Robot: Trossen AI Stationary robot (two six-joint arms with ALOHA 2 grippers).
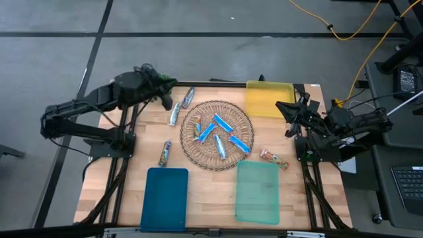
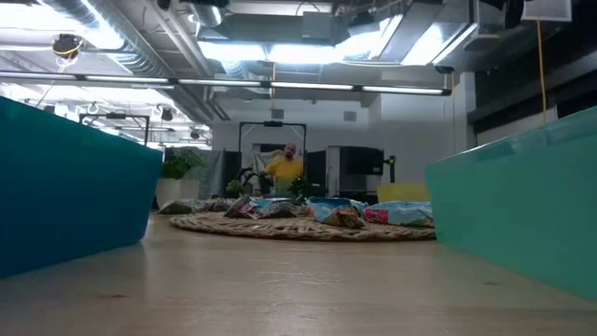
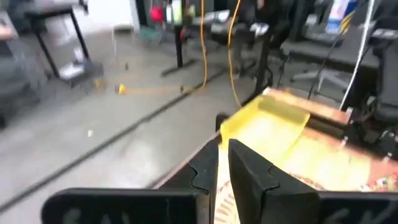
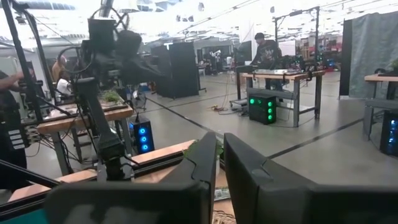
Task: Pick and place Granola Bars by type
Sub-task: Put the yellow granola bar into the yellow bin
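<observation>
We see a round woven basket (image 1: 198,153) in the middle of the counter (image 1: 205,185). It holds several Granola Bars (image 1: 223,122), mostly blue ones. More bars lie loose on the counter around the basket. The blue tray (image 1: 164,198), the green tray (image 1: 258,192) and the yellow tray (image 1: 268,99) have nothing in them. The left claw (image 1: 165,100) sits by the far left edge, pressed together and holding nothing. The right claw (image 1: 285,108) waits beside the yellow tray, pressed together too.

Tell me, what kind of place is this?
Probably a robotics lab or workshop in an open industrial hall: bare ceiling ducts, workbenches with a person beside them, cables across the concrete floor, and a wooden table between two arms.
</observation>
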